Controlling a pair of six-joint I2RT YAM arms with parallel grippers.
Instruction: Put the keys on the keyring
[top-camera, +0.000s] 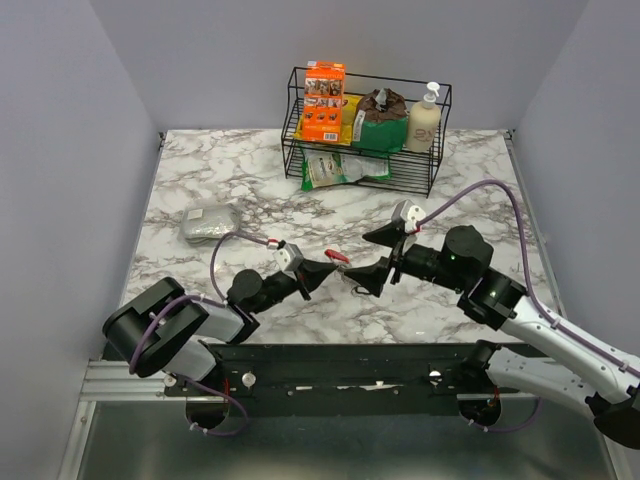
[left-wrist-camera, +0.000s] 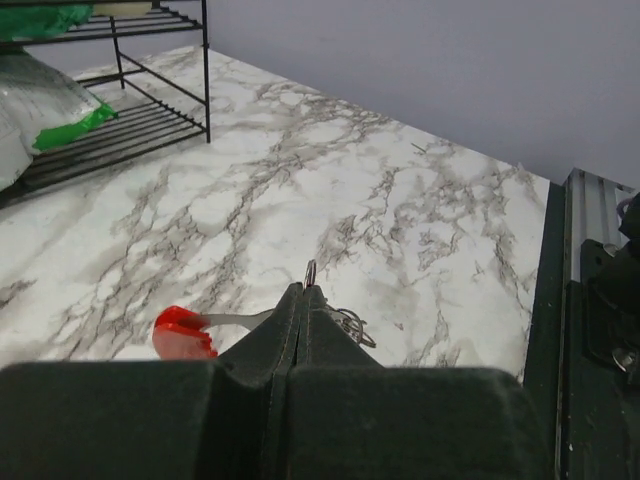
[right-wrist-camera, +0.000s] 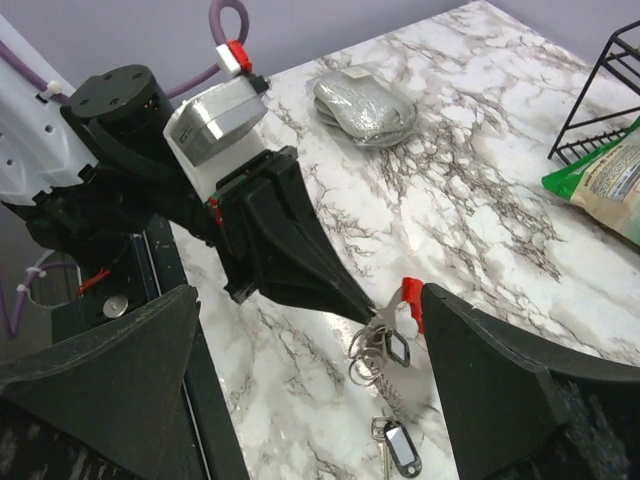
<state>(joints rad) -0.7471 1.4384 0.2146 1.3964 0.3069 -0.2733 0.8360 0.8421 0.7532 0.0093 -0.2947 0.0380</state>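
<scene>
My left gripper (top-camera: 325, 271) is shut on a bunch of steel keyrings (right-wrist-camera: 366, 352) and holds it well above the marble table. A silver key with a red head (right-wrist-camera: 411, 302) and a small dark fob (right-wrist-camera: 397, 348) hang from the bunch. In the left wrist view one ring (left-wrist-camera: 310, 272) sticks up between the shut jaws, with the red head (left-wrist-camera: 181, 333) to the left. My right gripper (top-camera: 357, 257) is open and empty, and its fingers flank the bunch. A second silver key (right-wrist-camera: 383, 452) with a dark fob (right-wrist-camera: 402, 446) lies on the table below the bunch.
A black wire rack (top-camera: 366, 160) at the back holds an orange box (top-camera: 324, 100), a green bag (top-camera: 382, 120) and a soap bottle (top-camera: 425, 118). A green-white packet (top-camera: 335, 170) lies on its lower shelf. A grey pouch (top-camera: 208, 222) lies at the left.
</scene>
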